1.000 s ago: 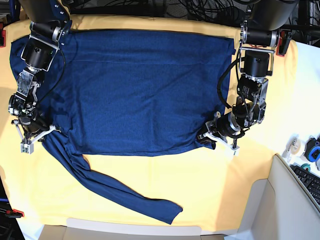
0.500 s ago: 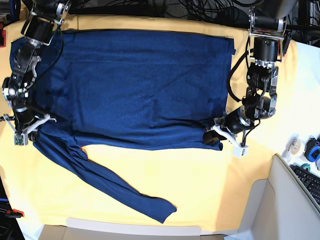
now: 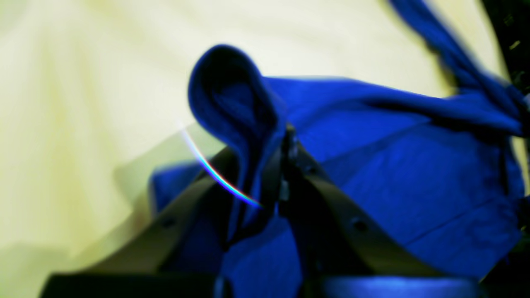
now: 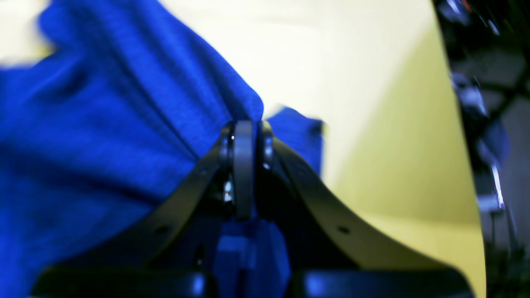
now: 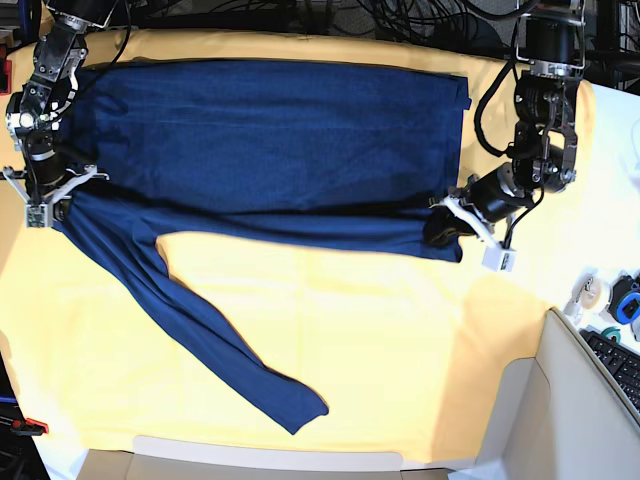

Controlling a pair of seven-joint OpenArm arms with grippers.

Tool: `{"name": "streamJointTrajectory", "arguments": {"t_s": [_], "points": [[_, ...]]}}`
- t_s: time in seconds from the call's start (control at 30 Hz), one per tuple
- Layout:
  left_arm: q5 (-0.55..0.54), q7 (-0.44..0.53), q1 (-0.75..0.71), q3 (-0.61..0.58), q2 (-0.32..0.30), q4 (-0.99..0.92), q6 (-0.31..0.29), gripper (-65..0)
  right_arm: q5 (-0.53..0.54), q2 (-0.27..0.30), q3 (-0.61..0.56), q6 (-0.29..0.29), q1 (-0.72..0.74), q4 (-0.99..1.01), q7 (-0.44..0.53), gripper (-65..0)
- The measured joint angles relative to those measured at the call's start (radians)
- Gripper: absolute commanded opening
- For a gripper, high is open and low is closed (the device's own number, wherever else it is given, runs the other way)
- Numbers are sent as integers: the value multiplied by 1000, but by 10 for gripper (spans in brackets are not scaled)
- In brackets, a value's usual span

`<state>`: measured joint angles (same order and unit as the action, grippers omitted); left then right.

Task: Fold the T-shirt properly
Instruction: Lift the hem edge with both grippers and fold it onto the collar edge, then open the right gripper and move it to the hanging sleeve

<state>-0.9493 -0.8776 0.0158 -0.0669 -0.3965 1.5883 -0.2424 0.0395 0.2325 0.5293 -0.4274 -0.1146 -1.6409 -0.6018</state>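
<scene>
Both our tools, left (image 5: 436, 232) and right (image 5: 62, 206), are closed, gripping the navy T-shirt (image 5: 290, 150), which lies spread across the pale yellow cloth (image 5: 400, 350), one sleeve reaching toward the near side.

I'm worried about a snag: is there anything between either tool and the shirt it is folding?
Nothing visible: the left tool and the right tool both grip the shirt directly.
</scene>
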Motion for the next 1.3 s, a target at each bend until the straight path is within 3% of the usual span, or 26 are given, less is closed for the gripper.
{"name": "streamJointTrajectory", "arguments": {"t_s": [0.2,0.43,0.6,0.73,0.9,1.03,1.3], "points": [[-3,-82,-34,47,0,36,-4,-650,0,-3,16,-3,-47,3,-3,-650],[-3,-91,-63,42,0,31,-4,-650,1,-51,17,-3,-54,10,0,-650],[-3,-91,-96,43,2,31,-4,-650,10,-45,17,5,-47,101,23,-648],[-1,-90,-105,43,-1,31,-3,-650,10,-39,18,5,-43,114,27,-540],[1,-144,-118,44,0,31,-3,-530,7,-37,21,13,-43,114,32,-403],[0,-143,-118,46,0,31,-1,-437,6,-37,21,13,-43,111,29,-401],[-3,-144,-118,46,2,31,0,-366,3,-49,21,-2,-43,-18,-5,-401]]}}
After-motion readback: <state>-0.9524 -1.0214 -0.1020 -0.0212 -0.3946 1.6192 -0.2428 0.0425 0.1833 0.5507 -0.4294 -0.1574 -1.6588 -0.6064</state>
